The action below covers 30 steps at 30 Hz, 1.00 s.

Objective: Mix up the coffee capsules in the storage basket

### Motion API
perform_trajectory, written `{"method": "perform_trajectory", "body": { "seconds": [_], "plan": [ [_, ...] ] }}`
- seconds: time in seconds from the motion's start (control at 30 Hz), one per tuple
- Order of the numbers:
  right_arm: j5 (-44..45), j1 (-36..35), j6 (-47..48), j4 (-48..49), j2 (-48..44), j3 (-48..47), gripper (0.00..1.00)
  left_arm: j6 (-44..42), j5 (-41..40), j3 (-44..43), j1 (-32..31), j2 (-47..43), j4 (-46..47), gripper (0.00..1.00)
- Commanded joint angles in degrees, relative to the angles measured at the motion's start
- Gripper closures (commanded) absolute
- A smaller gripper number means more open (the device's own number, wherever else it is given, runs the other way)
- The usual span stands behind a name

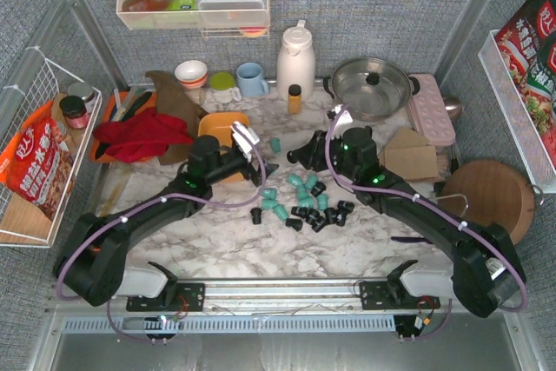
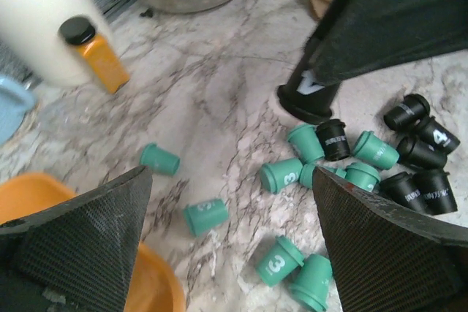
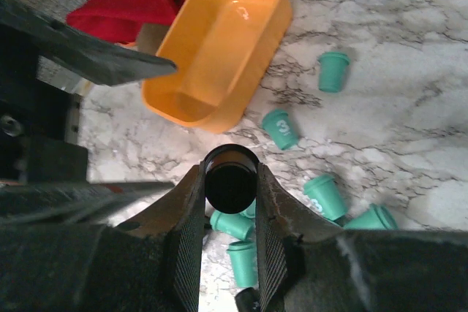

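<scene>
The orange-yellow storage basket (image 1: 222,125) stands empty left of centre; it also shows in the right wrist view (image 3: 219,42) and at the left wrist view's lower left (image 2: 29,199). Teal capsules (image 1: 302,190) and black capsules (image 1: 318,215) lie scattered on the marble to its right, with one teal capsule (image 1: 275,144) apart. My right gripper (image 1: 295,154) is shut on a black capsule (image 3: 230,178), held above the table between the basket and the pile. My left gripper (image 2: 230,175) is open and empty, above loose teal capsules (image 2: 206,215) beside the basket.
A white jug (image 1: 295,58), small orange bottle (image 1: 294,98), steel pot (image 1: 372,86), blue mug (image 1: 252,80) and bowls stand along the back. A red cloth (image 1: 139,135) lies left of the basket. Cardboard (image 1: 410,155) and a round wooden board (image 1: 486,197) are on the right.
</scene>
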<state>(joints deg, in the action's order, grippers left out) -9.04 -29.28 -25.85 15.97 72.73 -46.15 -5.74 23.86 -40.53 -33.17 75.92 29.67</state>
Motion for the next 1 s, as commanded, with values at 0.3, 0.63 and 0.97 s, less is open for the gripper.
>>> {"method": "perform_trajectory", "body": {
  "seconds": [0.3, 0.63, 0.97],
  "plan": [
    [-7.4, -1.1, -5.8, 6.4, -4.0, 3.2, 1.00, -10.0, 3.3, 3.7, -5.0, 6.9, 20.5, 0.13],
    [-6.8, -3.7, -7.4, 8.3, -2.4, 2.6, 1.00, -9.4, 7.0, 4.4, -7.7, 5.7, 21.9, 0.19],
    [-4.1, -6.0, -7.2, 6.6, -2.5, 2.4, 0.97, -11.0, 1.3, 3.9, -8.3, 4.4, 20.2, 0.69]
  ]
}}
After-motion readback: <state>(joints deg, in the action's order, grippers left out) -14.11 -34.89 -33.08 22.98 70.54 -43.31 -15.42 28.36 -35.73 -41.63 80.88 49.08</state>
